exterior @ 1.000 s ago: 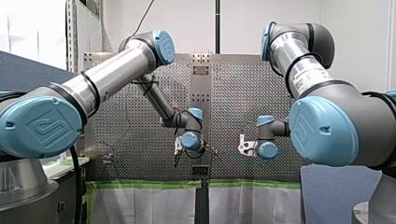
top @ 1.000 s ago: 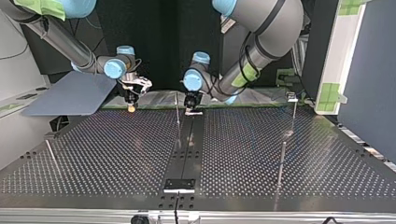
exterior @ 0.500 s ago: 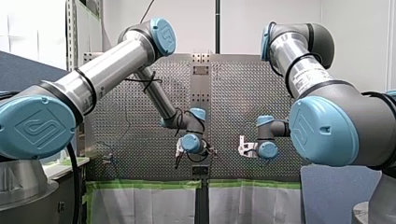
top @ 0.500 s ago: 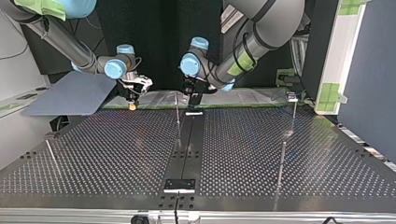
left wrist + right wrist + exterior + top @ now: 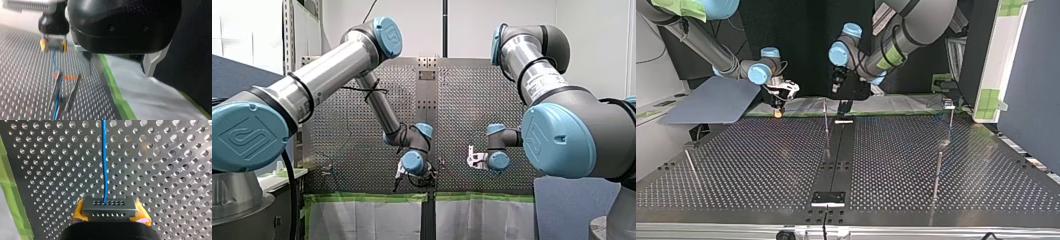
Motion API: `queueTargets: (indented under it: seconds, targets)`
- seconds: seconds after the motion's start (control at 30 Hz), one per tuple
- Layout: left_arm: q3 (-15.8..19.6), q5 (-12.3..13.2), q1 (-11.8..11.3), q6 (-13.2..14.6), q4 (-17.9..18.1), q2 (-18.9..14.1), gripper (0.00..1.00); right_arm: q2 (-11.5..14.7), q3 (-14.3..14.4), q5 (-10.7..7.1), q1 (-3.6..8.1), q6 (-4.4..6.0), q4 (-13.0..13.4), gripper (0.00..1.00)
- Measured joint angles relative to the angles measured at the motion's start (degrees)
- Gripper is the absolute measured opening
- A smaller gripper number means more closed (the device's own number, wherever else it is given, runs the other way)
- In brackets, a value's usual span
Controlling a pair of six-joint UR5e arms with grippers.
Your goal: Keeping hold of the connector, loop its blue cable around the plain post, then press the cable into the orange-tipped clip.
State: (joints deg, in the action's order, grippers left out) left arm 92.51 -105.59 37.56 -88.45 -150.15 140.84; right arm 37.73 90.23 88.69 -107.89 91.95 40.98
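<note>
My right gripper is shut on the grey connector, yellow pads on both of its sides. The blue cable runs straight ahead from it over the perforated table. In the left wrist view that same gripper stands ahead of mine. The cable drops from it to the orange-tipped clip and goes on between the clip's two prongs. My left gripper is open, its metal fingers holding nothing, raised over the table's taped edge. In the top view it hangs above a thin post.
More thin upright posts stand on the table at the top view's right and left. Green tape and white sheeting line the table's edge under my left gripper. A grey panel lies beside my right arm.
My left gripper has lifted off the table by the middle post and drawn back toward the taped edge. My right gripper has stayed put with the connector.
</note>
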Motion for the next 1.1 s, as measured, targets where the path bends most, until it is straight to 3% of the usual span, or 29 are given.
queueTargets:
  seconds: [0.2,0.57,0.9,1.1]
  targets:
    - [0.2,2.8,0.8,0.0,1.7,-0.4,1.00,0.0,0.0,0.00,-0.01,0.00,0.0,0.00]
    - [-0.6,-0.4,0.4,-1.8,3.0,-1.3,1.00,-0.1,0.0,0.00,-0.15,0.00,0.1,0.00]
    - [-0.7,-0.5,1.1,-1.7,3.7,-1.3,1.00,-0.1,0.0,0.00,-0.33,0.00,0.3,0.00]
    - [-0.7,1.0,1.3,-2.0,5.8,-1.3,1.00,-0.1,0.0,0.00,-0.47,0.06,0.4,0.00]
